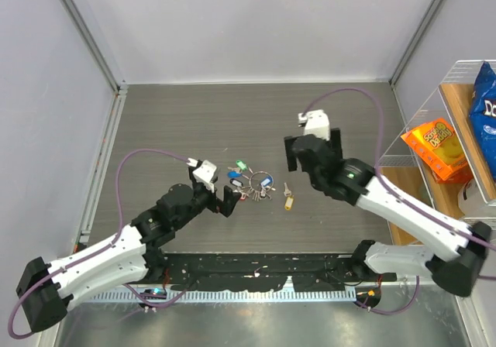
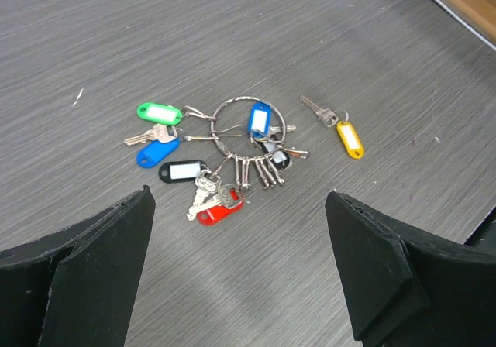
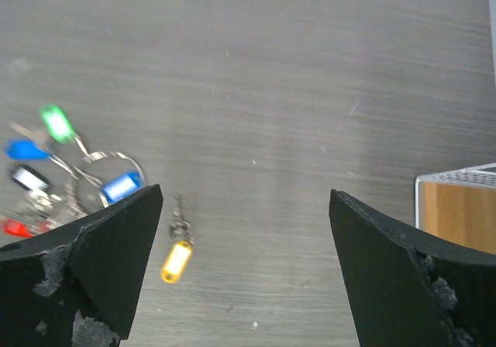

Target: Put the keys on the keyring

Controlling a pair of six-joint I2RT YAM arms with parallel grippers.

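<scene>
Both hands hang with fingers apart and empty: left hand (image 1: 221,200) just left of the keyring (image 2: 239,98), right hand (image 1: 312,152) beyond it to the right. Most keys (image 2: 219,211) lie bunched at the keyring on the counter (image 2: 93,37); whether each is threaded I cannot tell. One yellow key (image 2: 349,139) lies apart to its right, probably not yet on. Tags look blank; the blue bag (image 1: 484,107) far right shows cut-off lettering.

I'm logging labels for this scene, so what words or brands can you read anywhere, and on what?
"DO", cut off at the frame edge: blue bag.
Orange packet: print too blurred to read.
Key tags: white inserts look blank.
</scene>
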